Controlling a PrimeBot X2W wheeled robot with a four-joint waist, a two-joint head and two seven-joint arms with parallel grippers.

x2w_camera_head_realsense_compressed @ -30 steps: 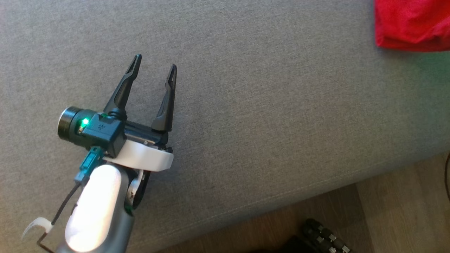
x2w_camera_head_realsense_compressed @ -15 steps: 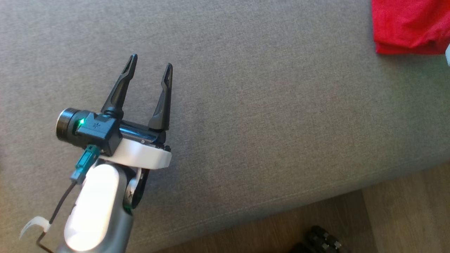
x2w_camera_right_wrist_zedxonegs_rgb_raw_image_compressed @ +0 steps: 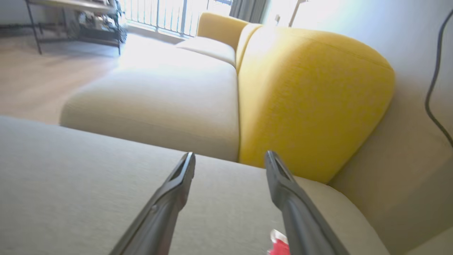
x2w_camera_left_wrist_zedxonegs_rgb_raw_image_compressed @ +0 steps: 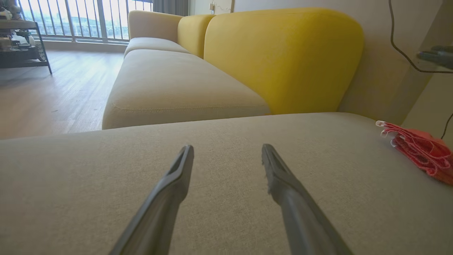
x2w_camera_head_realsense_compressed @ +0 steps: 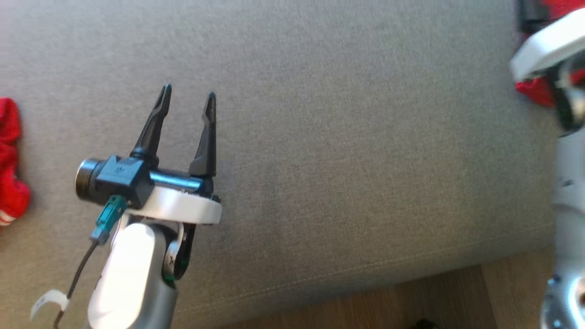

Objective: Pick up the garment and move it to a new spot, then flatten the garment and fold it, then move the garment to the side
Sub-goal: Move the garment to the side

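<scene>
Red garment lies layered at right end of grey seat cushion, apparently set aside as task's last step. We read right gripper close over it, fingers spread, empty; left gripper likewise spread, idle over bare cushion, well apart.

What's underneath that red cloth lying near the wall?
The red garment lies straight on the grey cushion; nothing else pokes out beneath it. Anything between its layers or under its middle is covered.

Bright daylight from window; right wrist view glary, motion-blurred.
</scene>
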